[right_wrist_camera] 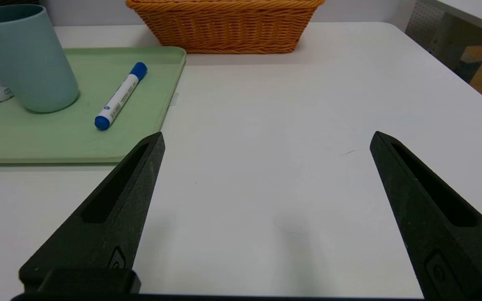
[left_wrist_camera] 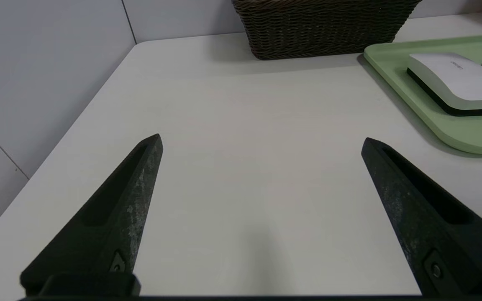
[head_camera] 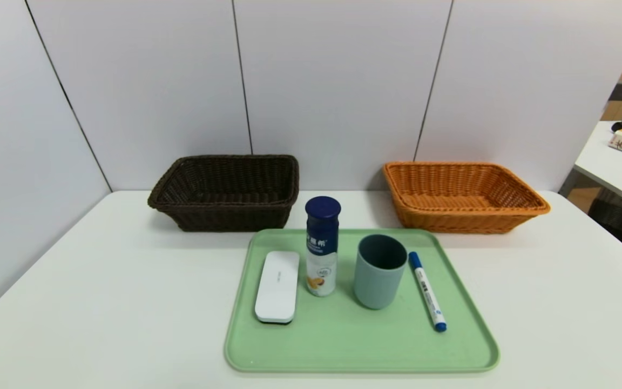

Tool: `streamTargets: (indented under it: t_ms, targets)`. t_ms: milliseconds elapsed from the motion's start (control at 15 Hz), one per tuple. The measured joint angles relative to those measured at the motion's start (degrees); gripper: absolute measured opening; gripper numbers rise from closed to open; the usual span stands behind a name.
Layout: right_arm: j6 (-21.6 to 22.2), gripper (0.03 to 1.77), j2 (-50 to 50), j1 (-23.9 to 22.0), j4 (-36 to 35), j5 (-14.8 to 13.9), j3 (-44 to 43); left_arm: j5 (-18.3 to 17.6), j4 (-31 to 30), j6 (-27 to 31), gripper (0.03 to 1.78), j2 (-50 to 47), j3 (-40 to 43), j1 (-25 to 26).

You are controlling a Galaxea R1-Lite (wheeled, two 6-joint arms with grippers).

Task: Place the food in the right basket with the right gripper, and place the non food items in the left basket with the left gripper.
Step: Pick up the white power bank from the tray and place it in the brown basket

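A green tray (head_camera: pixel 343 346) sits on the white table (head_camera: pixel 100 302). It is the middle of everything here.

Four things are on the tray. A white eraser (head_camera: pixel 277 286) lies flat by the tray's left edge. Just beside it, a drink bottle (head_camera: pixel 322 246) with a dark blue cap stands up straight. Next comes a blue-grey cup (head_camera: pixel 379 270), standing up with its open end on top. A blue and white pen (head_camera: pixel 427 290) lies flat by the tray's right edge, near the cup but not touching it.

Behind the tray, at the wall, are two baskets. The dark brown basket (head_camera: pixel 227 189) is past the tray's left back corner. The orange basket (head_camera: pixel 462 194) is past the tray's right back corner. Nothing can be seen inside either one.

The left gripper (left_wrist_camera: pixel 262 142) hangs over the bare table to the left of the tray. Its two black fingers (left_wrist_camera: pixel 136 188) are spread wide apart and hold nothing. The eraser is the closest thing to it.

The right gripper (right_wrist_camera: pixel 266 140) hangs over the bare table to the right of the tray. Its fingers (right_wrist_camera: pixel 132 184) are spread wide too, with nothing between them. The pen is the closest thing to it.
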Motion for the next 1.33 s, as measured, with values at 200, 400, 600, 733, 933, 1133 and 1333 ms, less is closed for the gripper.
streamTargets:
  t_ms: [200, 400, 600, 733, 933, 1133, 1333]
  targets:
    - [0.6, 1.69, 0.0, 0.0, 0.0, 0.0, 0.0, 0.0, 0.0, -0.1, 1.69, 0.0, 0.0, 0.0]
    - [-1.1, 1.69, 0.0, 0.0, 0.0, 0.5, 0.0, 0.0, 0.0, 0.1, 1.69, 0.0, 0.0, 0.0]
    - [-0.6, 1.69, 0.0, 0.0, 0.0, 0.3, 0.0, 0.8, 0.0, -0.5, 1.69, 0.0, 0.0, 0.0]
    - [-2.0, 1.69, 0.0, 0.0, 0.0, 0.9, 0.0, 1.5, -0.1, -1.8, 1.69, 0.0, 0.0, 0.0]
    - [-6.5, 1.69, 0.0, 0.0, 0.0, 2.7, 0.0, 1.5, -0.3, -2.3, 1.69, 0.0, 0.0, 0.0]
    - [-6.8, 1.69, 0.0, 0.0, 0.0, 2.8, 0.0, 1.6, -0.4, -2.2, 1.69, 0.0, 0.0, 0.0]
    - [-6.7, 1.69, 0.0, 0.0, 0.0, 2.7, 0.0, 1.6, -0.4, -2.3, 1.69, 0.0, 0.0, 0.0]
